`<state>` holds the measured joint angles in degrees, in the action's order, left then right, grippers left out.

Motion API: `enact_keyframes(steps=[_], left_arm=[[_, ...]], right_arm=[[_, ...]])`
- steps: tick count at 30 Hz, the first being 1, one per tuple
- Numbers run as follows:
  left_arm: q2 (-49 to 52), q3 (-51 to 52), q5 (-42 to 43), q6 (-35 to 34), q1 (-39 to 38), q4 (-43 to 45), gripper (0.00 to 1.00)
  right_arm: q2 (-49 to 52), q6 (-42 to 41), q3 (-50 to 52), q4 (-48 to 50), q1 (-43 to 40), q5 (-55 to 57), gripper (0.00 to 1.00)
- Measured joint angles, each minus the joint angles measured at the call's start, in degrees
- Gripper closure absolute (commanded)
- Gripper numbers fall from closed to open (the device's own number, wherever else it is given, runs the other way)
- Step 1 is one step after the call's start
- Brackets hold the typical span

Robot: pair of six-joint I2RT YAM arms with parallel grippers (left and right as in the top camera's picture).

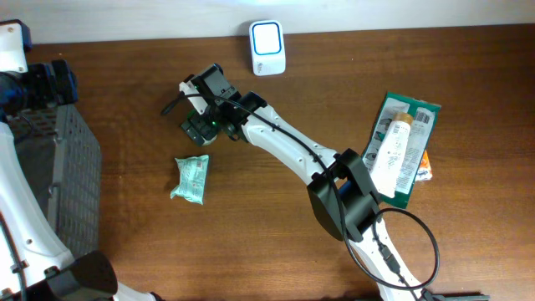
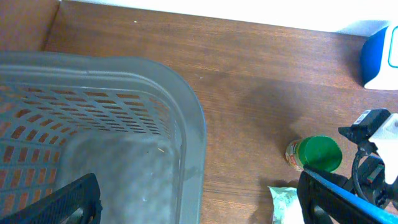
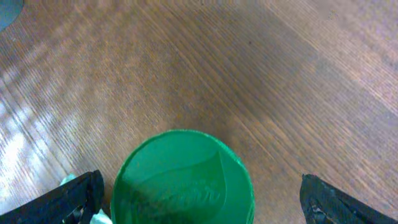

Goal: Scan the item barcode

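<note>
Surface (image 1: 125, 50) of brown wood fills the overhead view, and the right end effector (image 1: 201, 113) hangs over a green-lidded jar (image 1: 197, 131) left of centre. A white and blue scanner (image 1: 267, 48) stands at the far edge, well apart from the jar. A pale green pouch (image 1: 191, 178) lies near the jar on its near side. A grey basket (image 1: 67, 167) sits at the left edge and a pile of packages (image 1: 401, 150) at the right.

From the left wrist, the left end effector (image 2: 198, 186) is spread wide and empty above the basket (image 2: 186, 124). The jar (image 2: 314, 154) shows off to the right, just beside the right end effector (image 2: 373, 134), with the scanner (image 2: 379, 56) beyond.

From the right wrist, the jar (image 3: 183, 177) shows its green lid at bottom centre, between the two black fingers (image 3: 74, 196). They stand wide apart, released, and neither touches it.
</note>
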<state>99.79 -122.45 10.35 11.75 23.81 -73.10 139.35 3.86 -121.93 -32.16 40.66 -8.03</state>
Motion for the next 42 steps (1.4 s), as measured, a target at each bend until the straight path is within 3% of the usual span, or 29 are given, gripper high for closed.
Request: enact_keyframes(steps=[4, 8, 16, 20, 24, 31, 38, 42], left_arm=[[0.00, 0.00, 0.00, 0.00, 0.00, 0.00, 0.01], [0.00, 0.00, 0.00, 0.00, 0.00, 0.02, 0.01], [0.00, 0.00, 0.00, 0.00, 0.00, 0.00, 0.01], [0.00, 0.00, 0.00, 0.00, 0.00, 0.02, 0.01], [0.00, 0.00, 0.00, 0.00, 0.00, 0.00, 0.01], [0.00, 0.00, 0.00, 0.00, 0.00, 0.00, 0.01], [0.00, 0.00, 0.00, 0.00, 0.00, 0.00, 0.01], [0.00, 0.00, 0.00, 0.00, 0.00, 0.00, 0.01]], right_arm=[[0.57, 0.04, 0.00, 0.96, 0.00, 0.00, 0.08], [1.86, 0.11, 0.00, 0.98, 0.02, -0.15, 0.24], [1.95, 0.46, 0.00, 1.01, 0.11, -0.22, 0.36], [1.81, 0.48, -0.02, 0.15, 0.11, 0.02, 0.37], [-0.85, 0.48, 0.00, -7.32, 0.11, 3.02, 0.40], [-17.27, -0.81, -0.04, -23.04, -1.81, 5.84, 0.41], [-24.79, -5.38, -0.61, -39.50, -11.93, 5.77, 0.39], [-24.17, -6.91, 6.25, -37.62, -16.41, 4.33, 0.39]])
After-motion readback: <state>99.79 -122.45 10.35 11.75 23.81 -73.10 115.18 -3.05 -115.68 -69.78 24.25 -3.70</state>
